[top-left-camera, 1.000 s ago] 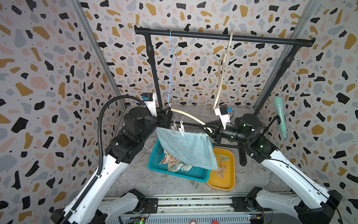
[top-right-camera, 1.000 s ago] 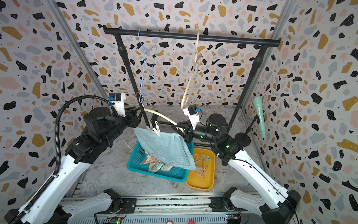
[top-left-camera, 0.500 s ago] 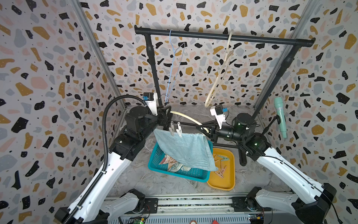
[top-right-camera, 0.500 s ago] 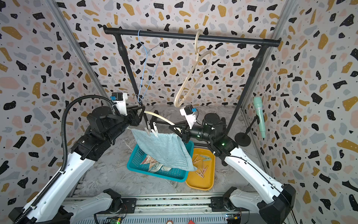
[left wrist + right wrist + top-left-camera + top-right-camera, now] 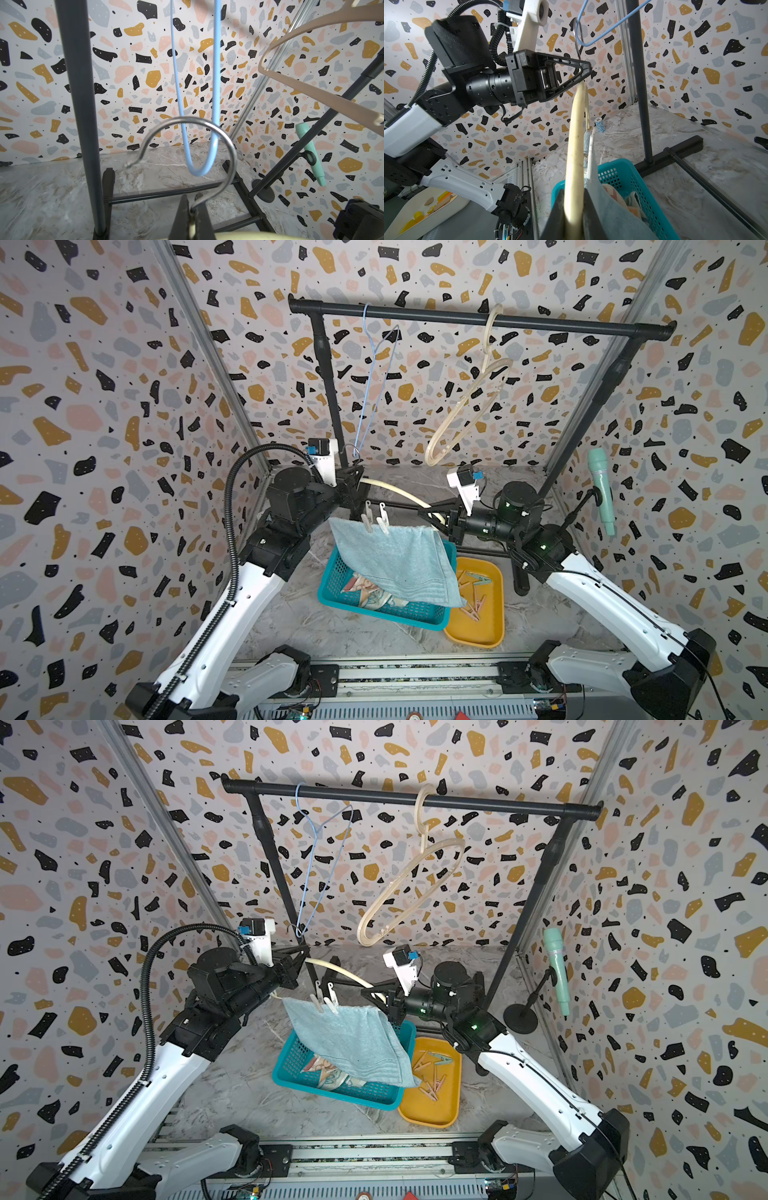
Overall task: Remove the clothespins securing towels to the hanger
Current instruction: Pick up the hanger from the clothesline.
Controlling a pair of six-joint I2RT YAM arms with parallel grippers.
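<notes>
Light-blue towel (image 5: 399, 560) pinned to a hanger (image 5: 401, 491) gripped at its neck and one end.
Its lower edge hangs free over the basket (image 5: 386, 614); left end effector (image 5: 192, 209) clamps tight below the hanger's metal hook (image 5: 197, 121), right end effector (image 5: 574, 199) the far tip; two white clothespins (image 5: 383, 517) stand near the hook, open air above.

Three hangers (image 5: 575, 145) — two clipped clothespins (image 5: 383, 517) — one basket (image 5: 332, 576).
</notes>
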